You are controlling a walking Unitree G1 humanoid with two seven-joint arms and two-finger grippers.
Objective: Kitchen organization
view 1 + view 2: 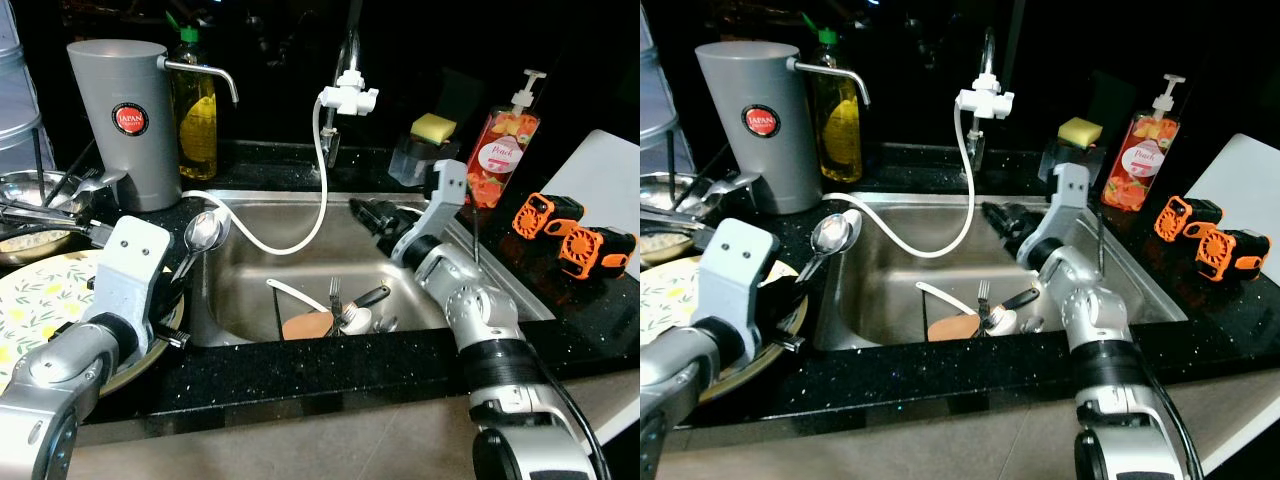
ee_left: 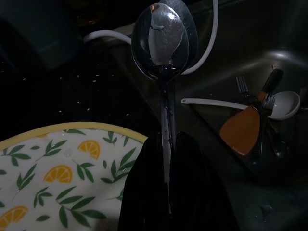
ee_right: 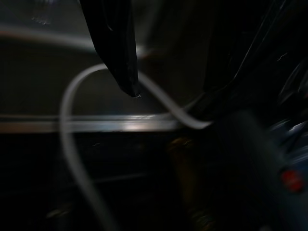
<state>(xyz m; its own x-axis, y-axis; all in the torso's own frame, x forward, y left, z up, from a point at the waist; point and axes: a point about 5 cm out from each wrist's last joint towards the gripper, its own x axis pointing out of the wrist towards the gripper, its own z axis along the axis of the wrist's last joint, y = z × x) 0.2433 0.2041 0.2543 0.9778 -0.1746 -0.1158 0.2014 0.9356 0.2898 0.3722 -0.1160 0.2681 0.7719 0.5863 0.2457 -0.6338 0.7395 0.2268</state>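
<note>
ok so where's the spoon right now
The spoon is clamped in the left gripper, raised over the sink's left rim, beside the lemon-print plate.

I find open room in the sink's (image 1: 250,300) left half; a white hose (image 1: 290,240) crosses its far side, utensils (image 1: 335,310) crowd near-right.

The sink (image 1: 480,262) is sunk into the bench (image 1: 330,365). In its basin, toward the front, lie a ladle (image 1: 310,297), a fork (image 1: 335,293) and a spatula (image 1: 306,325) together. Behind the sink stands the tap (image 1: 347,92), its hose (image 1: 300,235) trailing into the basin. Left of the sink a plate (image 1: 40,300) lies on the bench; behind the plate stands a dispenser (image 1: 125,120), a bottle (image 1: 195,110) beside it. Right of the sink lie two orange-and-black devices; behind the sink's right corner stand a soap pump (image 1: 503,150) and a sponge (image 1: 433,127).
</note>
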